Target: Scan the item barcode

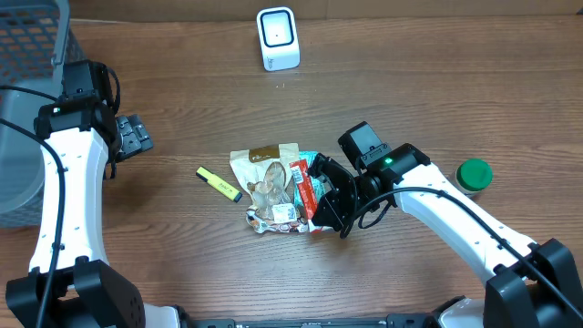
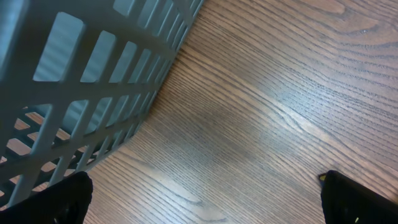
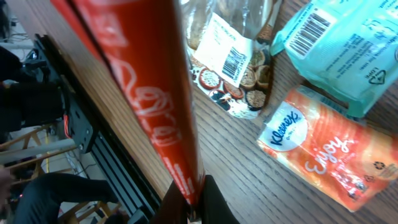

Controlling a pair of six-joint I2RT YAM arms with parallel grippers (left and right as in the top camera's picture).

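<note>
1. The tabletop (image 1: 410, 82) carries everything. A basket (image 1: 27, 55) fills the upper left of the frame, and my left pincer (image 1: 135, 137) hangs beside it, spread wide and empty.
2. The pile (image 1: 269, 191) lies at centre frame.
3. The scanner (image 1: 278, 38) stands top centre, well apart from it.
4. The red packet (image 3: 149, 93) is up above the pile, pinched by my right pincer (image 3: 189, 200). I judge the pick-up is in hand. Next I'd carry it up-frame and find its barcode, which I can't see.
</note>
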